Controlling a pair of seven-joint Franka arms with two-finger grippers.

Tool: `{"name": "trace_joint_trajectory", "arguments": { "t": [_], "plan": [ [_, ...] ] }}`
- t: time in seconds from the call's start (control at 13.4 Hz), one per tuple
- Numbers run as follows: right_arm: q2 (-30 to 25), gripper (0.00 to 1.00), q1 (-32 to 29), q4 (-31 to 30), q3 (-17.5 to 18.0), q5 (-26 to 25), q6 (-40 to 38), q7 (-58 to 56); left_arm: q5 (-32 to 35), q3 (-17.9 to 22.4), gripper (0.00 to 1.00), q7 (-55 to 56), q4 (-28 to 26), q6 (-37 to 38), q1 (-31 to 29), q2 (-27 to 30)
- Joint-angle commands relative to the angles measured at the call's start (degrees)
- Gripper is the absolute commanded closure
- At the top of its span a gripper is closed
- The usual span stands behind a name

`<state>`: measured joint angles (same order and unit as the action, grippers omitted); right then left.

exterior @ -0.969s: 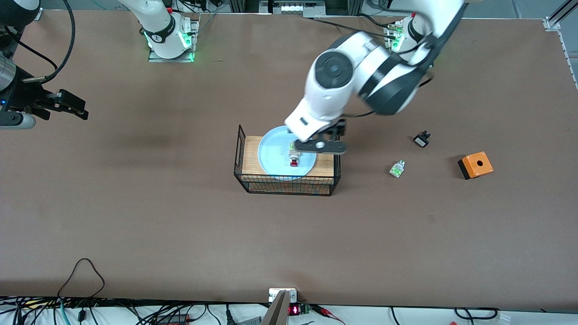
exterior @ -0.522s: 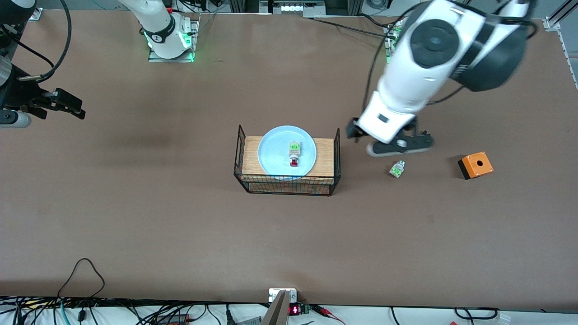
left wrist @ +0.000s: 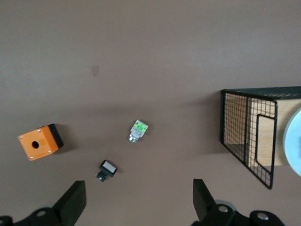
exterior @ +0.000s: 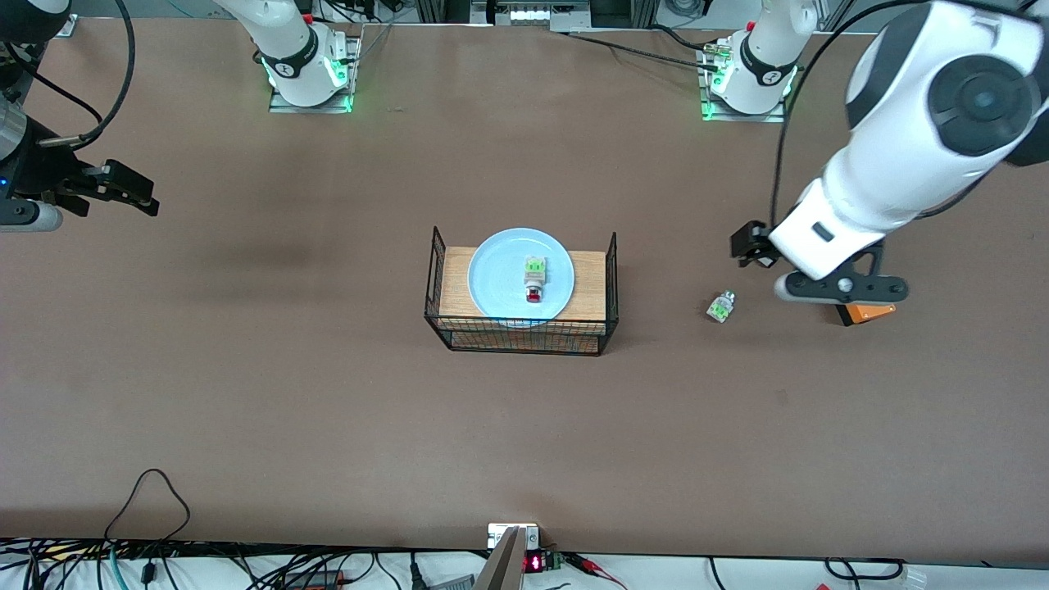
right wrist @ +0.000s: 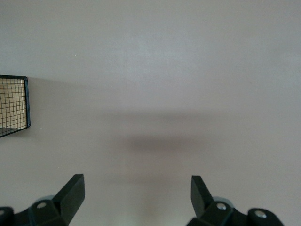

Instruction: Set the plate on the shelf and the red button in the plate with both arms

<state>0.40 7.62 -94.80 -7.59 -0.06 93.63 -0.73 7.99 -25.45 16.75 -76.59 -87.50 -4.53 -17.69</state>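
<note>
The pale blue plate (exterior: pixel 501 279) lies on a wooden board inside a black wire basket (exterior: pixel 524 338) at the table's middle. The red button (exterior: pixel 533 281), white with green tabs and a red cap, lies on the plate, free of any gripper. My left gripper (exterior: pixel 840 288) is up over the table by the orange box, open and empty; its own view (left wrist: pixel 138 207) shows the jaws wide apart. The plate's edge (left wrist: pixel 294 141) shows in that view. My right gripper (exterior: pixel 123 192) waits open and empty over the right arm's end of the table, and shows in its own view (right wrist: pixel 136 197).
A white-and-green part without red (exterior: pixel 721 306) lies on the table between the basket and the orange box with a hole (exterior: pixel 870 313), which the left hand partly hides. The left wrist view shows this part (left wrist: pixel 138 131), the box (left wrist: pixel 40 141), a small black part (left wrist: pixel 107 169) and the basket (left wrist: pixel 244 136).
My left gripper has moved away from over the plate toward the left arm's end of the table, leaving the red button on the plate. The right arm has barely moved.
</note>
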Motion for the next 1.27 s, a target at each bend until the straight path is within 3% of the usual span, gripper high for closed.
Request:
{"name": "trace_joint_trajectory", "arguments": {
  "t": [0.0,0.3,0.6,0.75,0.97,1.19],
  "plan": [
    [-0.7,0.00,0.0,0.2,0.2,-0.7,-1.0,0.0,-0.4,-0.9,0.00,-2.3,-1.2,4.9,-2.8,1.7],
    [-0.7,0.00,0.1,0.2,0.3,-0.6,-0.9,0.3,-1.4,1.1,0.00,-9.7,0.3,6.0,-5.8,3.2],
    [-0.6,0.00,0.1,0.2,0.4,-0.6,-0.9,0.2,-4.7,13.1,0.00,-20.0,-13.4,-2.5,-3.6,13.0],
    [-0.6,0.00,0.1,0.1,0.4,-0.6,-1.0,0.0,-4.7,19.0,0.00,-22.5,-17.6,-5.7,0.0,16.4],
    [-0.6,0.00,0.2,0.1,0.4,-0.6,-1.0,-0.1,-4.8,19.5,0.00,-21.9,-23.3,-7.5,0.4,21.5],
    [-0.6,0.00,0.2,0.2,0.4,-0.6,-1.0,0.0,-5.0,20.4,0.00,-22.1,-24.2,-9.2,1.6,21.8]
  ]
}}
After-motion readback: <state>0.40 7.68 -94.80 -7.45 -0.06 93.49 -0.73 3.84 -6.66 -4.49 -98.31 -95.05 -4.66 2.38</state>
